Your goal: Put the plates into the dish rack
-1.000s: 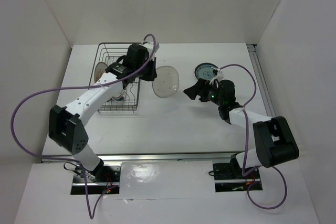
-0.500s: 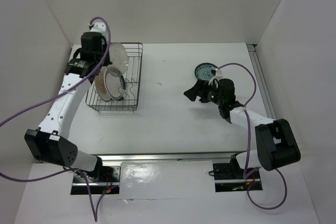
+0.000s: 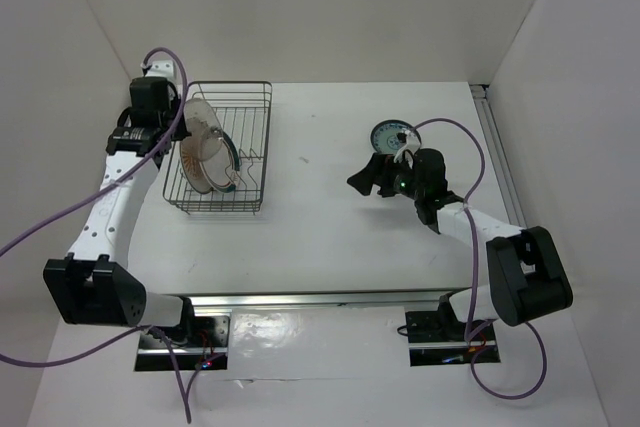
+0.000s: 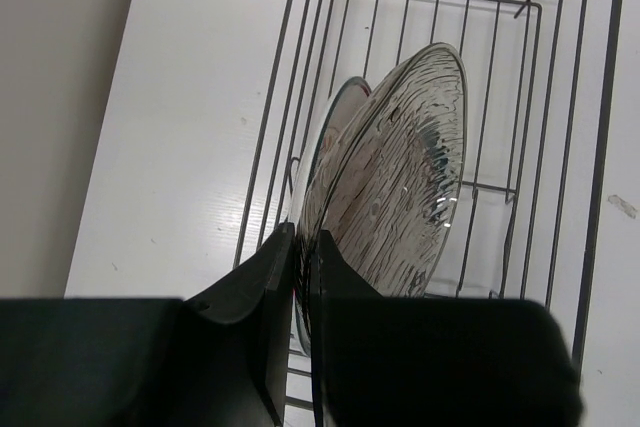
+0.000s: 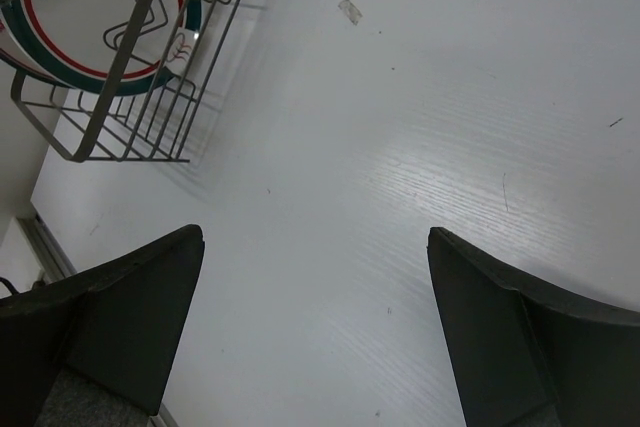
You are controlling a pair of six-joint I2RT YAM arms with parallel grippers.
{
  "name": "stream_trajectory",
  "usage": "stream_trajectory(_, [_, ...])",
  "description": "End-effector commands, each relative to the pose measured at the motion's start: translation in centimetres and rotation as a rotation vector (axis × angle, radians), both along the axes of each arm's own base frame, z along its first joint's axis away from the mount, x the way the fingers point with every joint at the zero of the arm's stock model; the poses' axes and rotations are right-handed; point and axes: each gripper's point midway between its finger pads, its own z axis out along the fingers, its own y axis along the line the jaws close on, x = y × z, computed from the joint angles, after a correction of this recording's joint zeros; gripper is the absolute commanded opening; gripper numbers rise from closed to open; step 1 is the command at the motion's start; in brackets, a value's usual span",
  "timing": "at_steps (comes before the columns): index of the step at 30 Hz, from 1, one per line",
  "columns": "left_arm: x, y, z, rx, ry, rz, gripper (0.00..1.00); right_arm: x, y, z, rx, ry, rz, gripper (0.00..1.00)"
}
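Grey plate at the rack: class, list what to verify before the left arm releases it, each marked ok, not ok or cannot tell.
1. Left gripper shut on the grey plate's rim: ok.
2. Grey plate inside the dish rack's outline: ok.
3. Its lower edge seated in the rack: cannot tell, fingers hide it.
4. Gap to the green-rimmed plate behind it: cannot tell.
5. Right gripper open, away from the rack: ok.
6. All plates loaded: not ok, teal plate lies on the table.

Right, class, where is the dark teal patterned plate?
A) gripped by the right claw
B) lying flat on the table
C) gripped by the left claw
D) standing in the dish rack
B: the dark teal plate lies flat on the table, apart from the dish rack.
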Motion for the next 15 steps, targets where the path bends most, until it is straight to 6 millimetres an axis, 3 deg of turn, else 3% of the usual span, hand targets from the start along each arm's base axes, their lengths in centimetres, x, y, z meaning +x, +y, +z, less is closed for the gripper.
stream_trajectory(1, [0.3, -1.5, 2.6, -0.004, -0.109, -0.043, 0.00, 0.3, 0.6, 3.1, 0.015, -0.098, 0.030, 1.00])
stream_trajectory(9, [-0.4, -3.2, 2.7, 0.055, -0.109, -0.044, 0.00, 0.4, 0.5, 3.8, 0.011, -0.125, 0.024, 1.00])
stream_trajectory(15, [-0.9, -3.7, 0.6, 0.123, -0.031, 0.025, 0.00, 0.1, 0.4, 3.8, 0.011, -0.125, 0.024, 1.00])
